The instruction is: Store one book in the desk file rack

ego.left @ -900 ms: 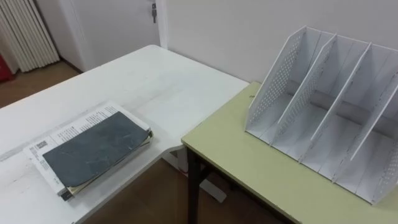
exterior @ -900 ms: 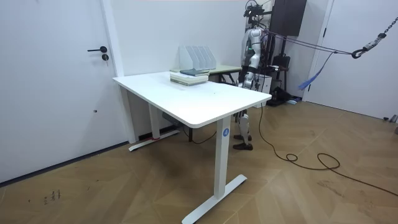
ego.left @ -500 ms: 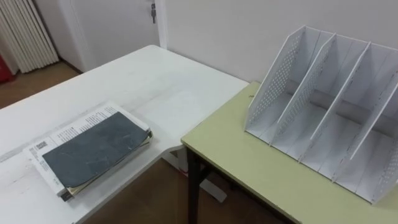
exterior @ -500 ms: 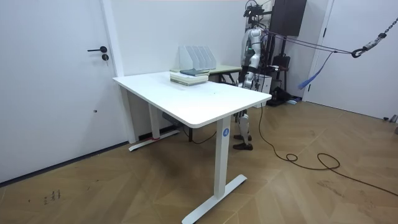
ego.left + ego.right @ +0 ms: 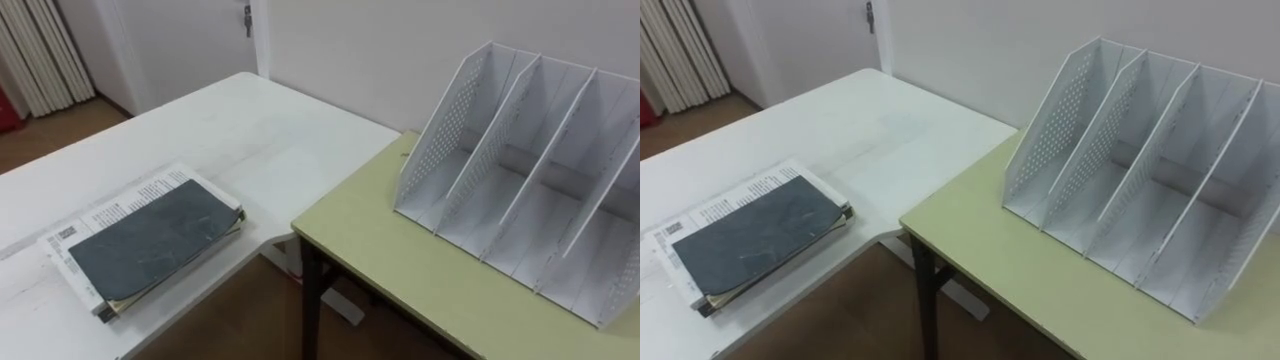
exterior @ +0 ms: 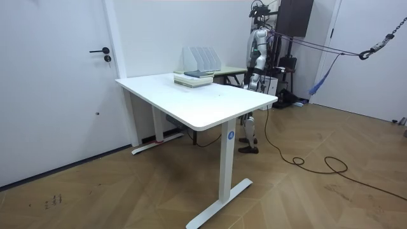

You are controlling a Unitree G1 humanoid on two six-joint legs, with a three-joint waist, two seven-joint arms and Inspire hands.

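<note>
- The left hand hangs low at the robot's side in the room view, too small and far off to tell whether it is open or closed.
- The robot stands upright behind the two tables, at the room view's right end of them.
- The book, with a dark grey cover, lies flat on top of a stack of printed papers. What lies lower in the stack is hard to make out.
- The stack sits on the white table, just beside its near edge, with bare tabletop beyond it.
- The file rack stands upright on the green desk, well apart from the book. Its left wall is perforated and its slots open toward the robot, each with a bare floor.
- The rack's right end is cut off at the picture's edge.
- The green desk's corner meets the white table's edge, and floor shows in the angle between them beside a black desk leg.
- A wall rises close behind the rack, and a door stands past the white table's far end.
</note>
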